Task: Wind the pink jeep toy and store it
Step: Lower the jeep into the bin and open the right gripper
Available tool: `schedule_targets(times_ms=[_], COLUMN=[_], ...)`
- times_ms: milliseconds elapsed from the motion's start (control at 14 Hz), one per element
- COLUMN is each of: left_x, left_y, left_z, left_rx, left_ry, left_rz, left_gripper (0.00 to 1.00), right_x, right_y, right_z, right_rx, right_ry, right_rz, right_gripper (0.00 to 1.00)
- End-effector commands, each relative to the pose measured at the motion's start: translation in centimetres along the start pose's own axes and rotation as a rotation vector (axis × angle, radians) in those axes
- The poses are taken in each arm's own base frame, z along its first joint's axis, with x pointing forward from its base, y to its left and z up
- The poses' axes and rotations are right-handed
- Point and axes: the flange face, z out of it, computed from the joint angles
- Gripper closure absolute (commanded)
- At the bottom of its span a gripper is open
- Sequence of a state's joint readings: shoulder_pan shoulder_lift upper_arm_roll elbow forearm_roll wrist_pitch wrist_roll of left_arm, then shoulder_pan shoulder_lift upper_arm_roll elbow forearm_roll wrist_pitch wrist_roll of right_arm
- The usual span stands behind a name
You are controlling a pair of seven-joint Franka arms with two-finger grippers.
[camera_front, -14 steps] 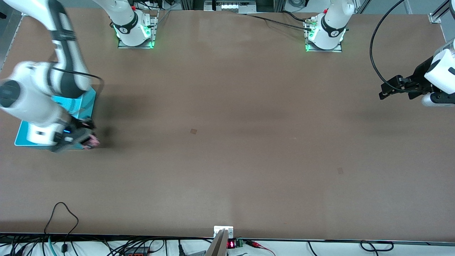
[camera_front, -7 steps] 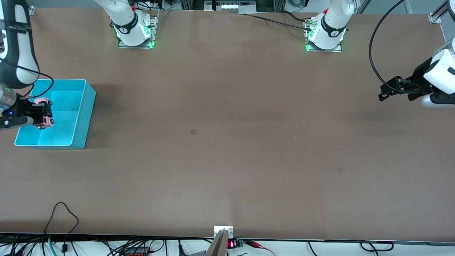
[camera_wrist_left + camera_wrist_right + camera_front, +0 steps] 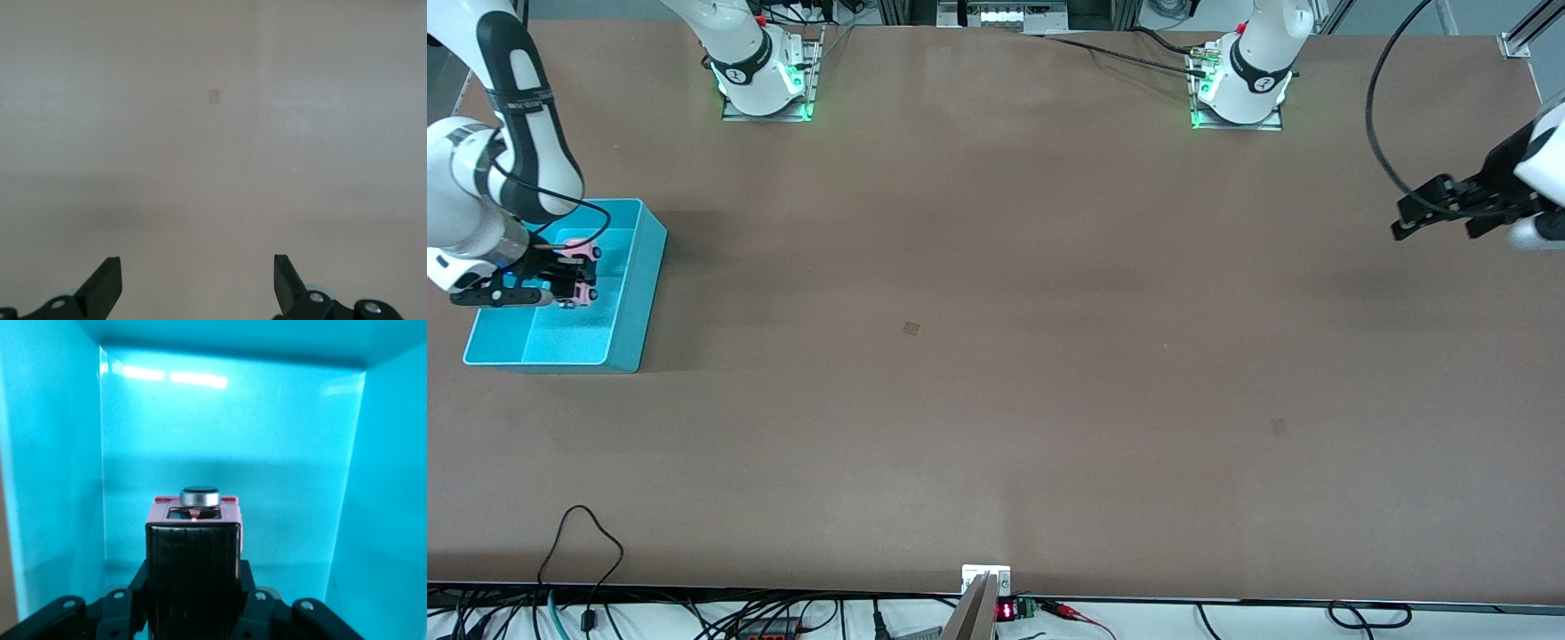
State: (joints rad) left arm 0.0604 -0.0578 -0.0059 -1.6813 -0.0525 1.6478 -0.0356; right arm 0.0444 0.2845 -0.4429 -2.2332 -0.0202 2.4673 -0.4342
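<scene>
A wide brown table (image 3: 996,356) is seen, with cables along its near edge. A turquoise bin (image 3: 640,293) sits at the right arm's end. Over the bin, the pink jeep (image 3: 580,276) is gripped tight by the right gripper (image 3: 569,277). The left gripper (image 3: 1427,213) is spread wide, with nothing in it, over the table's other end.

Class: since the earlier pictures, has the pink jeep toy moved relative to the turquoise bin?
Yes. The pink jeep toy, held by the right gripper, went from the turquoise bin's near corner to over its inside.
</scene>
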Motion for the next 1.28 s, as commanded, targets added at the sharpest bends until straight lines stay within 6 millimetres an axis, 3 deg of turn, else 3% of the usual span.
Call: schedule_targets(times_ms=[0, 71, 142, 214, 285, 356, 498, 712, 783, 854, 926, 1068, 1210], left_x=[-3.1, -3.1, -2.1, -0.1, 1.3, 1.7, 3.3, 3.6, 3.6, 3.4, 3.3, 3.2, 3.4], left_y=[-1.1, -1.1, -1.1, -1.4, -1.7, -1.7, 0.0, 0.1, 0.5, 0.6, 0.7, 0.8, 0.8], left_z=[-4.3, -4.2, -2.9, 0.7, 2.9, 3.5, 3.1, 2.8, 2.7, 2.6, 2.4, 2.2, 2.3], left_rx=[0.021, 0.022, 0.022, 0.024, 0.022, 0.022, 0.021, 0.018, 0.018, 0.018, 0.018, 0.016, 0.016], left_ry=[0.035, 0.037, 0.019, -0.042, -0.065, -0.064, 0.042, 0.068, 0.072, 0.069, 0.071, 0.074, 0.08], left_rz=[-0.014, -0.014, -0.015, -0.019, -0.024, -0.023, 0.007, 0.011, 0.017, 0.018, 0.02, 0.021, 0.021], left_gripper=[0.0, 0.0, 0.0, 0.0, 0.0, 0.0, 0.0, 0.0, 0.0, 0.0, 0.0, 0.0, 0.0], right_x=[-0.2, -0.5, -0.4, -0.5, -0.5, -0.5, -0.5, -0.5, -0.4, -0.3, -0.3, 0.3, 1.9], right_y=[-0.3, -0.3, -0.6, -0.5, -0.6, -0.6, -0.8, -0.8, -0.8, -0.9, -0.9, -0.6, 0.2], right_z=[1.2, 2.0, 2.4, 2.7, 3.1, 3.5, 4.1, 4.3, 4.3, 4.2, 4.0, 2.5, -1.7], right_rx=[-0.013, -0.013, -0.014, -0.014, -0.014, -0.015, -0.017, -0.019, -0.019, -0.02, -0.02, -0.023, -0.035], right_ry=[-0.002, -0.012, -0.019, -0.025, -0.033, -0.039, -0.045, -0.048, -0.048, -0.046, -0.041, -0.015, 0.056], right_rz=[-0.004, -0.002, -0.011, -0.007, -0.009, -0.01, -0.015, -0.019, -0.022, -0.024, -0.024, -0.025, -0.018], right_gripper=[1.0, 1.0, 1.0, 1.0, 1.0, 0.92, 0.81, 0.46, 0.4, 0.13, 0.0, 0.0, 0.0])
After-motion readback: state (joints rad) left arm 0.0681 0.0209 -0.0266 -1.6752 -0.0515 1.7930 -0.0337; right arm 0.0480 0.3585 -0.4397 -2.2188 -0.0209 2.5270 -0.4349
